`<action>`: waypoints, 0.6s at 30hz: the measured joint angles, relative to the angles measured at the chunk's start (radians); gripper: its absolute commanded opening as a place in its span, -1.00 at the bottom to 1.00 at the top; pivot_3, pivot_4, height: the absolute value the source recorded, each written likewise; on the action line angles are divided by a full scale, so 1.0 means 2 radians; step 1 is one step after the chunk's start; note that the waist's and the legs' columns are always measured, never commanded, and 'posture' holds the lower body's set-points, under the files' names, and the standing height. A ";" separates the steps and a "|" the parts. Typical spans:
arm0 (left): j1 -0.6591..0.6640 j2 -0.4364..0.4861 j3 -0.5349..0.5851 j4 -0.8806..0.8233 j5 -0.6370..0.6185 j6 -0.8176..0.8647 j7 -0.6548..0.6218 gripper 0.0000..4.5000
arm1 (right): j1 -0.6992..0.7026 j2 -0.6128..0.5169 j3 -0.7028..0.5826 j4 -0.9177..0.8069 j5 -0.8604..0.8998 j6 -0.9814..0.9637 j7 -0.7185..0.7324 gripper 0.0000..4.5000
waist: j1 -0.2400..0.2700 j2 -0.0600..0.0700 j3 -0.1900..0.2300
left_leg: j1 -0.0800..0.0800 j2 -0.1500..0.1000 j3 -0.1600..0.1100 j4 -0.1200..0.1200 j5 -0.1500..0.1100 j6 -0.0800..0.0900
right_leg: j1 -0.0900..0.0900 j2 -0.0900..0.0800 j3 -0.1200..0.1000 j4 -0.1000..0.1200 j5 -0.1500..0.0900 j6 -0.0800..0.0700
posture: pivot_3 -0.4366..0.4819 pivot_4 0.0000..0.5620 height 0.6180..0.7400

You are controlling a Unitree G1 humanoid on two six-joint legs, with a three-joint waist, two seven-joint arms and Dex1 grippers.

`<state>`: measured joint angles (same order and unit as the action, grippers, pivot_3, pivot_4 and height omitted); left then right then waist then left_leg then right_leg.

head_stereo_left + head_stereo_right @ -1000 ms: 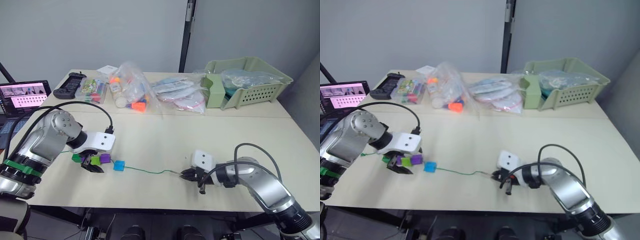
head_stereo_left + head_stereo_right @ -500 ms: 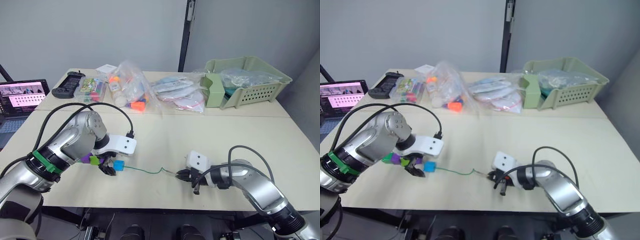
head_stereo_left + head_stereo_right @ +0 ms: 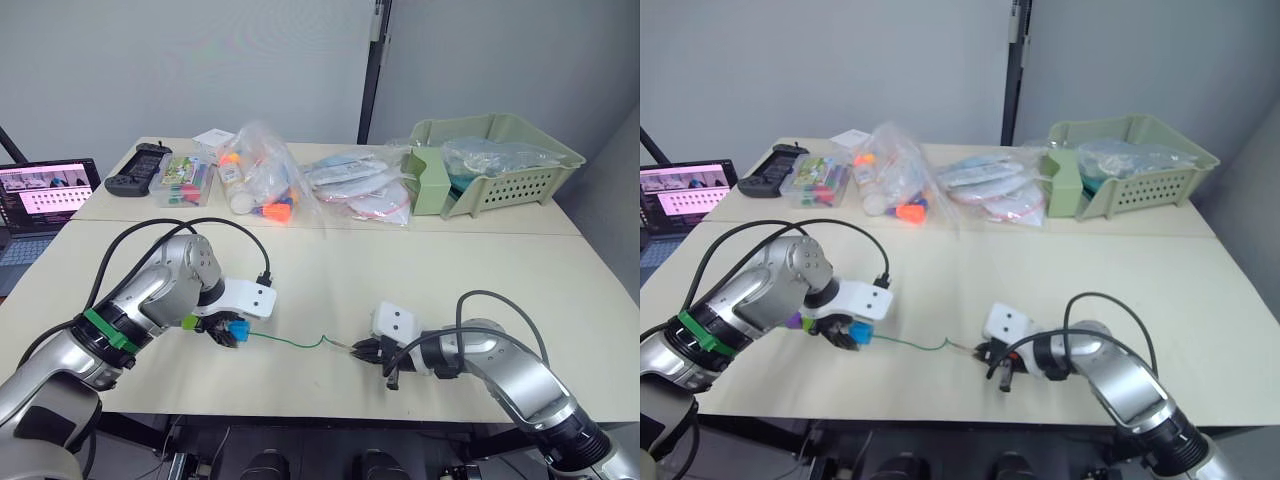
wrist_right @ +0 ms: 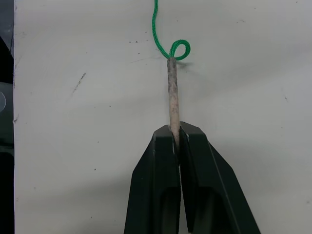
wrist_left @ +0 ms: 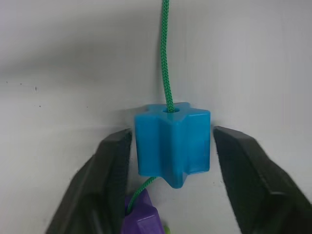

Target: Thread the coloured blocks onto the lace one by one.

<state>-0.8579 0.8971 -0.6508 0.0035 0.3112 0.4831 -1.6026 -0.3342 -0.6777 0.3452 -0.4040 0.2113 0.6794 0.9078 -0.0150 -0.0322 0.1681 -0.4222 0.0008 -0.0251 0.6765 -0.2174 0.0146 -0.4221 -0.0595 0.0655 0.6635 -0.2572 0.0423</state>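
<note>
A blue star-shaped block [image 5: 173, 142] sits threaded on the green lace [image 5: 165, 58], which enters its hole. My left gripper [image 3: 228, 333] is open, one finger on each side of the blue block [image 3: 238, 329] with narrow gaps. A purple block [image 5: 141, 217] lies on the lace just behind the blue one, near my wrist. The lace [image 3: 290, 343] runs across the table to my right gripper [image 4: 176, 130], which is shut on the stiff pale tip [image 4: 172, 97]. That right gripper [image 3: 362, 350] rests low on the table near the front edge.
At the back stand a green basket [image 3: 500, 160], plastic bags with orange toys [image 3: 260, 185], flat packets [image 3: 355, 185], a clear box of markers [image 3: 185, 180] and a black controller [image 3: 135, 170]. A laptop [image 3: 45, 190] sits at the far left.
My left gripper has moved right along the lace, from the cluster of blocks to the blue block. The right gripper still holds the tip, slightly further left.
</note>
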 measured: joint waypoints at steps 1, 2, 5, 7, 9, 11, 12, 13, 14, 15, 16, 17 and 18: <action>0.000 0.000 0.001 0.001 0.001 -0.001 0.000 -0.37 | 0.000 -0.001 0.000 0.000 0.000 0.000 0.000 -1.00 | 0.000 0.000 0.000 | 0.000 0.000 0.000 0.000 0.000 0.000 | 0.000 0.000 0.000 0.000 0.000 0.000 | -0.05 -0.47 1.00; 0.000 0.000 0.001 0.003 0.001 -0.003 0.000 -0.38 | 0.001 -0.001 0.000 0.000 0.000 0.000 0.000 -1.00 | 0.000 0.000 0.000 | 0.000 0.000 0.000 0.000 0.000 0.000 | 0.000 0.000 0.000 0.000 0.000 0.000 | -0.05 -0.47 1.00; 0.001 0.000 0.003 0.004 0.002 -0.010 0.000 -0.38 | 0.001 -0.003 0.000 0.000 0.001 0.000 0.001 -1.00 | 0.000 0.000 0.000 | 0.000 0.000 0.000 0.000 0.000 0.000 | 0.000 0.000 0.000 0.000 0.000 0.000 | -0.05 -0.47 1.00; 0.003 0.000 0.006 0.005 0.002 -0.012 0.000 -0.38 | 0.005 -0.014 -0.003 -0.001 0.002 0.000 0.002 -1.00 | 0.000 0.000 0.000 | 0.000 0.000 0.000 0.000 0.000 0.000 | 0.000 0.000 0.000 0.000 0.000 0.000 | -0.05 -0.47 1.00; 0.007 0.000 0.011 0.006 0.001 -0.014 0.000 -0.38 | 0.014 -0.029 -0.015 0.000 0.003 0.000 0.003 -1.00 | 0.000 0.000 0.000 | 0.000 0.000 0.000 0.000 0.000 0.000 | 0.000 0.000 0.000 0.000 0.000 0.000 | -0.05 -0.47 1.00; 0.012 0.004 0.017 0.009 0.001 -0.022 0.000 -0.38 | 0.021 -0.041 -0.028 0.002 0.003 0.000 0.003 -1.00 | 0.000 0.000 0.000 | 0.000 0.000 0.000 0.000 0.000 0.000 | 0.000 0.000 0.000 0.000 0.000 0.000 | -0.05 -0.47 1.00; 0.016 0.007 0.021 0.014 0.001 -0.028 0.001 -0.38 | 0.025 -0.048 -0.039 0.003 0.003 -0.002 0.003 -1.00 | -0.002 0.000 0.000 | 0.001 0.000 0.000 0.000 0.000 0.000 | 0.000 0.000 0.000 0.000 0.000 0.000 | -0.05 -0.47 1.00; 0.017 0.009 0.023 0.017 0.001 -0.033 0.001 -0.38 | 0.030 -0.054 -0.046 0.004 0.003 -0.003 0.003 -1.00 | -0.003 0.000 0.000 | 0.001 0.000 0.000 0.000 0.000 0.000 | 0.000 0.000 0.000 0.000 0.000 0.000 | -0.05 -0.47 1.00; 0.018 0.011 0.024 0.020 0.001 -0.036 0.001 -0.38 | 0.036 -0.060 -0.053 0.006 0.003 -0.004 0.003 -1.00 | -0.003 0.000 0.000 | 0.001 0.001 0.000 0.000 0.000 0.000 | 0.000 0.000 0.000 0.000 0.000 0.000 | -0.05 -0.47 1.00; 0.019 0.013 0.029 0.027 0.001 -0.044 0.002 -0.38 | 0.044 -0.068 -0.063 0.011 0.003 -0.006 0.003 -1.00 | -0.004 0.000 0.000 | 0.001 0.001 0.000 0.000 0.000 0.000 | 0.000 0.000 0.000 0.000 0.000 0.000 | -0.05 -0.47 1.00; 0.020 0.017 0.031 0.032 0.001 -0.049 0.003 -0.38 | 0.051 -0.075 -0.072 0.014 0.003 -0.008 0.003 -1.00 | -0.005 0.000 0.000 | 0.001 0.001 0.000 0.000 0.000 0.000 | 0.000 0.000 0.000 0.000 0.000 0.000 | -0.05 -0.47 1.00; 0.021 0.022 0.033 0.040 0.001 -0.054 0.005 -0.38 | 0.060 -0.083 -0.084 0.018 0.003 -0.010 0.003 -1.00 | -0.005 0.000 0.000 | 0.001 0.001 0.000 0.000 0.000 0.000 | 0.000 0.000 0.000 0.000 0.000 0.000 | -0.05 -0.47 1.00; 0.023 0.026 0.038 0.050 0.001 -0.058 0.008 -0.38 | 0.070 -0.094 -0.096 0.023 0.003 -0.012 0.003 -1.00 | -0.005 0.000 0.000 | 0.001 0.001 0.001 0.000 0.000 0.000 | 0.000 0.000 0.000 0.000 0.000 0.000 | -0.05 -0.47 1.00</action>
<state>-0.8129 0.9496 -0.5754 0.1033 0.3135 0.3664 -1.5871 -0.1948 -0.8650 0.1523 -0.3571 0.2181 0.6549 0.9141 -0.0257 -0.0318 0.1678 -0.4196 0.0025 -0.0239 0.6757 -0.2176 0.0148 -0.4214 -0.0587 0.0658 0.6642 -0.2572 0.0421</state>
